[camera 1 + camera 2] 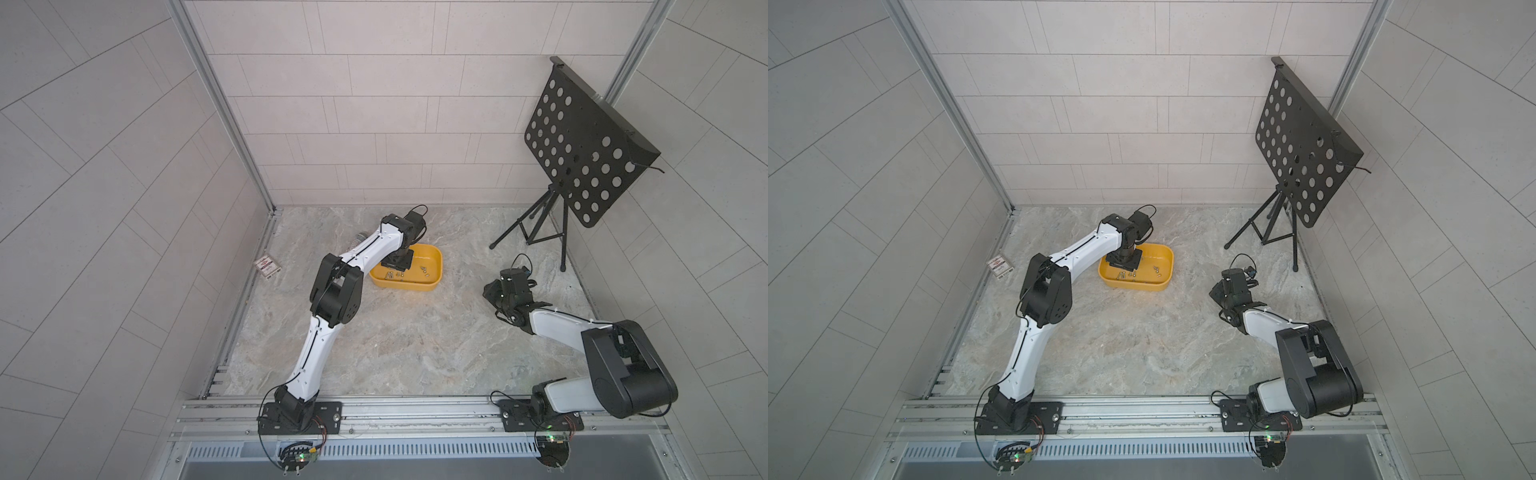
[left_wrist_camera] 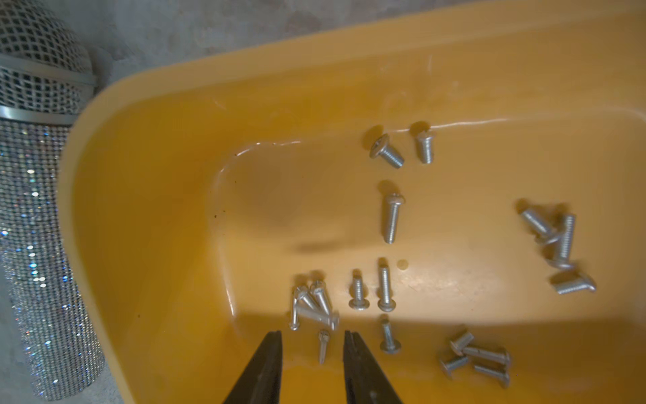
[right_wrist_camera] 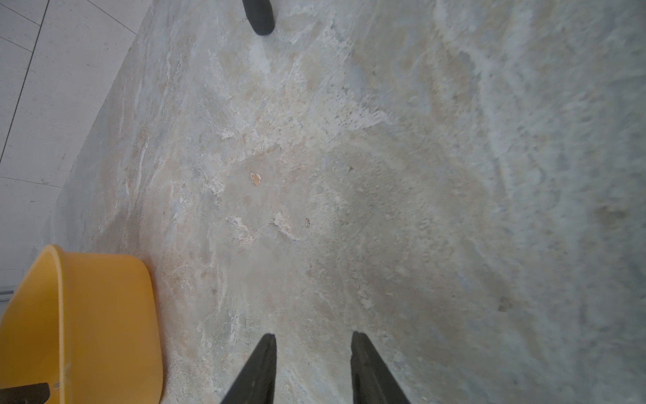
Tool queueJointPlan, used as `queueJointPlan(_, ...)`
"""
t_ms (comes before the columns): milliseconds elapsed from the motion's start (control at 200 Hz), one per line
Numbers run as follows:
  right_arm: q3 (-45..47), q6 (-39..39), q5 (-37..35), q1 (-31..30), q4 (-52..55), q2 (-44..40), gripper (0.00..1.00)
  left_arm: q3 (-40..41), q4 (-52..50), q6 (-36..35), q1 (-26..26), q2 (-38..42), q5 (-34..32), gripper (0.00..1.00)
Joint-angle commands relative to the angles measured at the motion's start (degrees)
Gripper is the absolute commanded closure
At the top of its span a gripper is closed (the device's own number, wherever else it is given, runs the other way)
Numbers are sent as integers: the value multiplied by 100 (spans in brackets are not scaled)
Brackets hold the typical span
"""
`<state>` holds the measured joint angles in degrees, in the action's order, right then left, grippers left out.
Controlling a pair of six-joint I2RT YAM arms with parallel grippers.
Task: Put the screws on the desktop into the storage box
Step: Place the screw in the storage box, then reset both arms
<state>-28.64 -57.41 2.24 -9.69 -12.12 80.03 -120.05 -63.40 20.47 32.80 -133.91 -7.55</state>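
The yellow storage box stands on the marble desktop towards the back. My left gripper hangs inside it, pointing down. In the left wrist view several silver screws lie scattered on the floor of the storage box. The left gripper is open, and one screw lies loose between its tips, touching neither. My right gripper is open over bare desktop, right of the storage box, with nothing between its fingers.
A glittery tube with a silver cap lies against the box's far-left side. A small red-and-white card box sits by the left wall. A black perforated music stand stands at the back right, one foot ahead of my right gripper.
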Motion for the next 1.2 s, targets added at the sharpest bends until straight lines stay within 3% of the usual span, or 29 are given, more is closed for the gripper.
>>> queueJointPlan(0,-106,77,1,20,-3,57,60,-282,-182,-78,-52,90,-45,53)
queueJointPlan(140,-145,110,75,20,-36,58,59,-177,-150,-179,-80,319,-79,40)
queueJointPlan(255,-415,316,346,20,138,-109,58,419,252,-214,-102,1143,-261,36)
queueJointPlan(465,-1318,1515,14,-68,1622,-1064,55,2639,1734,-344,-335,3525,-1102,33)
queueJointPlan(710,-1678,2815,-917,-95,2794,-1736,44,5057,3453,-579,-703,5463,-1992,29)
queueJointPlan(810,-1280,3671,-1108,-120,2304,-2064,38,5781,3998,-568,-932,5894,-2414,28)
queueJointPlan(970,-84,5044,-1650,-147,596,-2805,25,6863,5178,-761,-1112,6183,-3286,25)
queueJointPlan(1056,257,5285,-1968,-106,106,-2957,17,7239,5584,-677,-1177,6164,-3542,22)
queueJointPlan(1196,489,5397,-2251,-41,-228,-2891,15,7817,6268,-474,-1204,6120,-3789,18)
